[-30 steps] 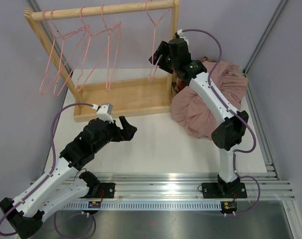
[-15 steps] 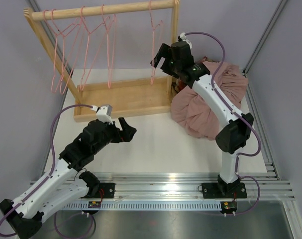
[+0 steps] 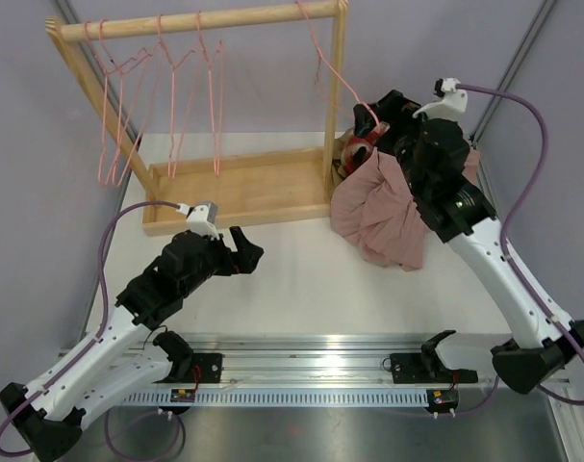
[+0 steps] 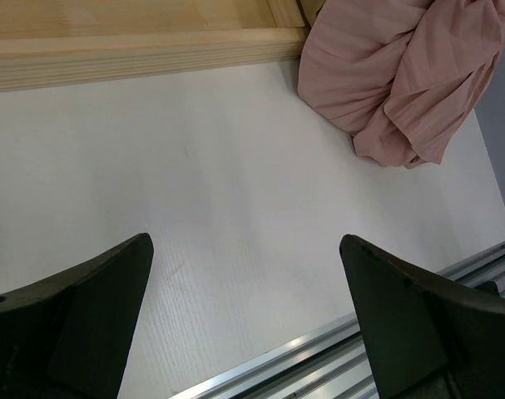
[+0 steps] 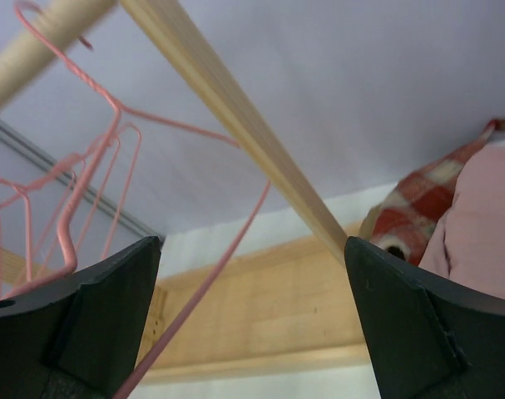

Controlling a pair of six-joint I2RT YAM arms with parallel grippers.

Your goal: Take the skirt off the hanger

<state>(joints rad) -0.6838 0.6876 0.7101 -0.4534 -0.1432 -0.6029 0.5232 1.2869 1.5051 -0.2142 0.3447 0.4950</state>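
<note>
Pink skirt (image 3: 388, 217) is off hanger (image 5: 86, 170), heaped on worktop (image 3: 292, 279) just R of rack (image 3: 234, 188), touching its post. L fingers (image 4: 77, 307) spread wide, empty, low over worktop. R fingers (image 5: 418, 332) also spread, empty, up by rack's R post w/ hanger caught on a finger.

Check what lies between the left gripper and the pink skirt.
Only bare white tabletop separates the left gripper from the skirt, clearest in the left wrist view.

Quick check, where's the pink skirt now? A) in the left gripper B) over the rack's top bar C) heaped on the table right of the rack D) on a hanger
C: the pink skirt lies bunched on the table beside the wooden rack.
</note>
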